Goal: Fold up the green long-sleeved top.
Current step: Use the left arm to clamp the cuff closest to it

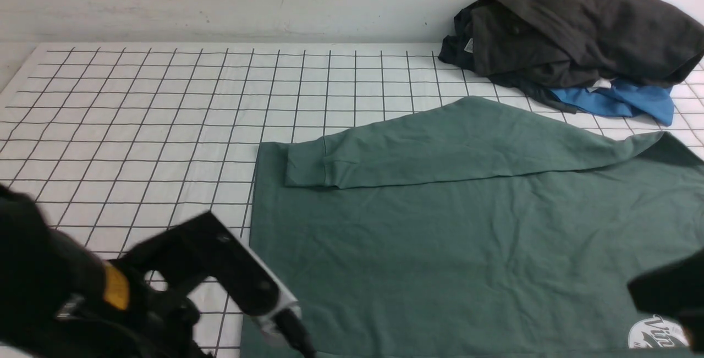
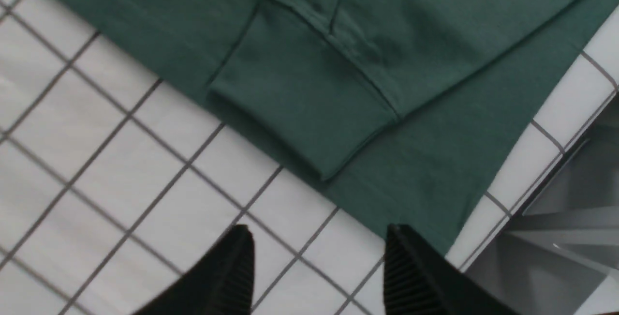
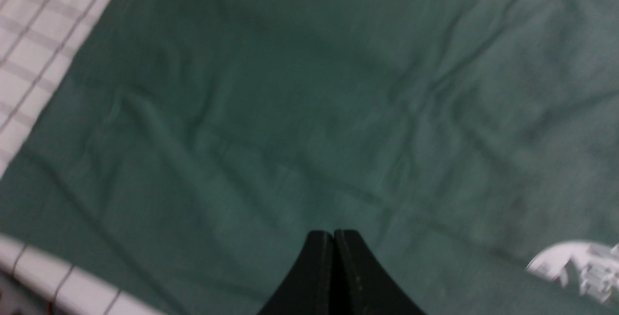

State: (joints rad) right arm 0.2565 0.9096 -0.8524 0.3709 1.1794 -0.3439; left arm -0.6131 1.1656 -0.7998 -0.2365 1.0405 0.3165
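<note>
- Nearest, at lower left, the left gripper (image 2: pixel 318 233) hangs over the white grid cloth (image 1: pixel 137 116) with its jaws apart and nothing between them, just beside the shirt's edge.
- Spread flat across the middle and right of the cloth lies the green top (image 1: pixel 412 248); one sleeve (image 1: pixel 467 143) is folded across its body, the cuff (image 1: pixel 305 166) pointing left.
- Its white logo (image 1: pixel 657 336) shows at lower right.
- Over the shirt's body, the right gripper (image 3: pixel 333 235) has its jaws pressed together, holding nothing.
- At far right, a black heap of clothes (image 1: pixel 577 28) sits on a blue garment (image 1: pixel 621 102).
</note>
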